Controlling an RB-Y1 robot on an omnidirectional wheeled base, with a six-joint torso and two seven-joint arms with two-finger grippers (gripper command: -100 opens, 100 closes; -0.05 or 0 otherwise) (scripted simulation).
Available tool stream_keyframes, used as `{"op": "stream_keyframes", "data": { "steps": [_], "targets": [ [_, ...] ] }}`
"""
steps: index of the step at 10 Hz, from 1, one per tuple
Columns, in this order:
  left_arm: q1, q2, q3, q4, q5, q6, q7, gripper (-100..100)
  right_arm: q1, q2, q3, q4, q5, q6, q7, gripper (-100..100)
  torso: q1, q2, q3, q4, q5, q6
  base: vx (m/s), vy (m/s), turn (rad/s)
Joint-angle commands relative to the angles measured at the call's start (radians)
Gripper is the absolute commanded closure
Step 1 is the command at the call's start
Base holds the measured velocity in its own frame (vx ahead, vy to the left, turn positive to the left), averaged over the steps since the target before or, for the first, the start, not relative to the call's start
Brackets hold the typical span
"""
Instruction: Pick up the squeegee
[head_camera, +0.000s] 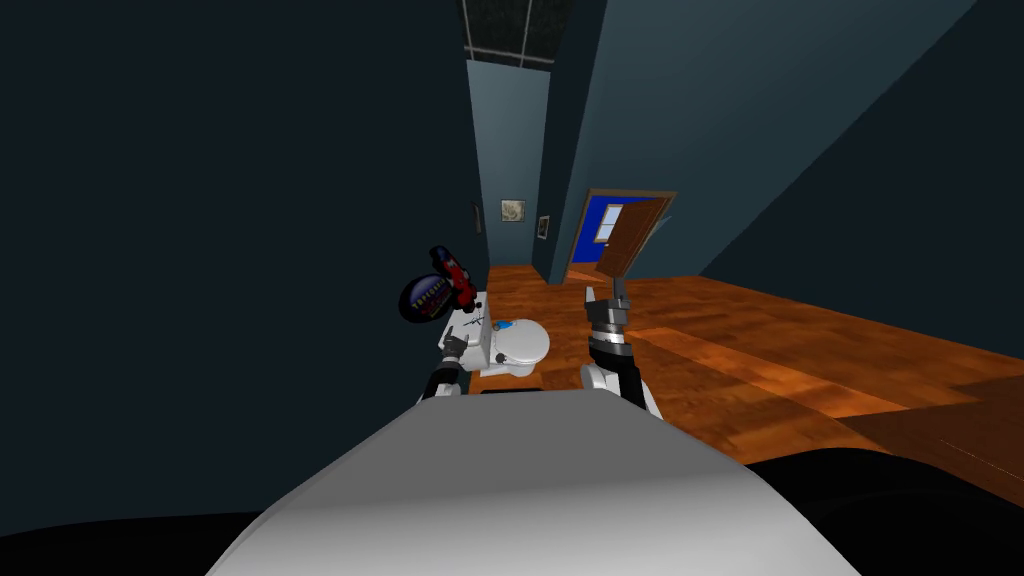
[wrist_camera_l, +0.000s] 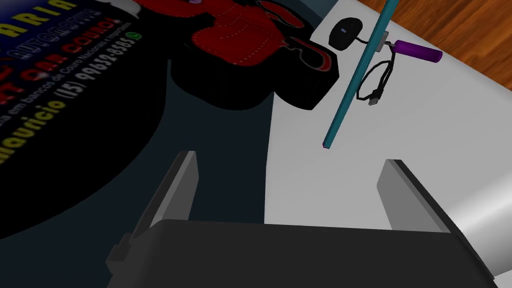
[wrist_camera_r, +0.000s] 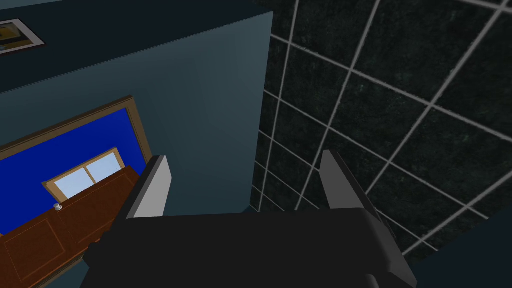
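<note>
Standing wide apart and empty, the fingers (wrist_camera_l: 182, 175) of the left gripper (wrist_camera_l: 290, 162) face the squeegee (wrist_camera_l: 351, 91), poised to straddle it. It lies flat on the white tank lid (wrist_camera_l: 320, 200), blade end nearest, beside a black cabled gadget (wrist_camera_l: 345, 34). The right gripper (wrist_camera_r: 245, 159), also open, idles off the lid.

From my left hand (wrist_camera_l: 290, 160) to the squeegee (wrist_camera_l: 356, 82) the white tank lid (wrist_camera_l: 350, 190) lies bare, so a straight path is free. A black mouse (wrist_camera_l: 345, 34) sits just beside the squeegee's blade, its cable (wrist_camera_l: 374, 101) looped under the handle. A black-and-red object (wrist_camera_l: 260, 55) stands near the squeegee on the mouse's side.
</note>
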Motion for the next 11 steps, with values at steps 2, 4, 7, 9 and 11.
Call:
{"op": "stream_keyframes", "data": {
  "steps": [2,4,7,9,11],
  "targets": [
    [-0.015,-0.044,-0.048,0.015,-0.011,-0.010,-0.016,-100,0.000,0.000,0.000,0.000,0.000,0.000,0.000,0,-0.003,-0.002,-0.001,0.000,-0.001,0.000,0.075,-0.060,0.191],
    [-0.026,-0.086,-0.077,0.021,-0.016,-0.014,-0.026,-100,0.000,0.000,0.000,0.000,0.000,0.000,0.000,0,-0.003,-0.003,-0.002,-0.001,-0.001,0.000,0.074,-0.042,0.176],
    [-0.037,-0.090,-0.078,0.032,-0.015,-0.017,-0.024,0,0.000,0.000,0.000,0.000,0.000,0.000,0.000,0,0.001,0.000,0.000,0.000,0.000,0.001,0.028,-0.020,0.032],
    [-0.029,-0.084,-0.077,-0.014,-0.015,-0.014,-0.027,-100,0.000,0.000,0.000,0.000,0.000,0.000,0.000,0,0.002,0.003,0.001,0.000,0.000,0.000,-0.018,-0.007,0.022],
    [-0.023,-0.079,-0.076,-0.048,-0.014,-0.012,-0.029,-100,0.000,0.000,0.000,0.000,0.000,0.000,0.000,0,0.002,0.004,0.002,0.001,0.000,0.000,-0.022,-0.005,0.017]
  ]
}}
